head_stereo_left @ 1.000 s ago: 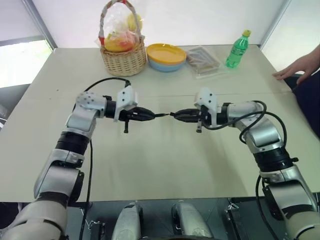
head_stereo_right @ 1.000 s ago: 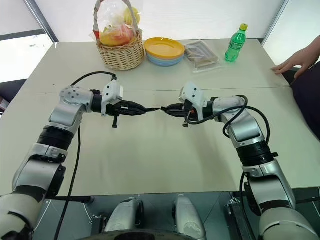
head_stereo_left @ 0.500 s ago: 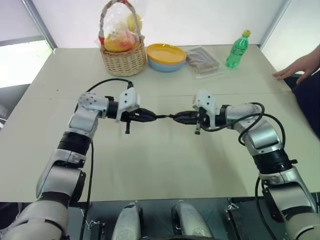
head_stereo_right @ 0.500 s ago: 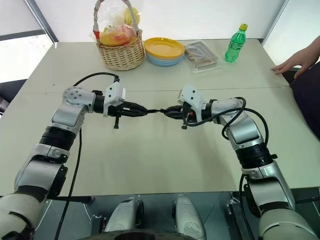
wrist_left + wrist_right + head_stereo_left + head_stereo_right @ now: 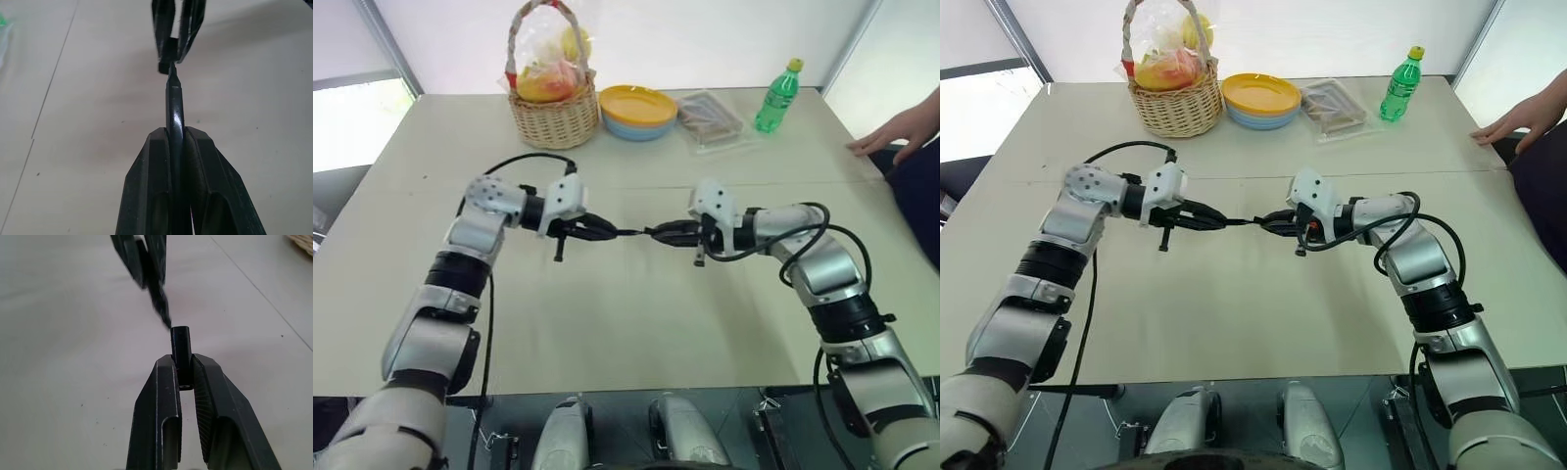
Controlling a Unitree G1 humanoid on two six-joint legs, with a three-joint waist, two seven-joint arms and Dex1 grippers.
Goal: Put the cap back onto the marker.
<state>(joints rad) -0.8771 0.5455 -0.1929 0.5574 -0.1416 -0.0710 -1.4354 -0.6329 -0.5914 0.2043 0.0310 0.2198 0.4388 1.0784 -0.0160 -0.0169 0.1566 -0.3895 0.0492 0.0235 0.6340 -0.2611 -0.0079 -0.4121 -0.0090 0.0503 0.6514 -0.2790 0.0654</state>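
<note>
Gripping the marker (image 5: pixel 174 105) between closed fingers, the left gripper (image 5: pixel 607 230) pointed its tip straight at the right gripper (image 5: pixel 658 233), which clamped the cap (image 5: pixel 181 346). The tip sat just at the cap's open mouth, not yet inside, with both tools above the table (image 5: pixel 636 313).

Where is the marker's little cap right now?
The cap is pinched in the right gripper, held above the middle of the table. It sits just at the tip of the marker, which the left gripper holds.
</note>
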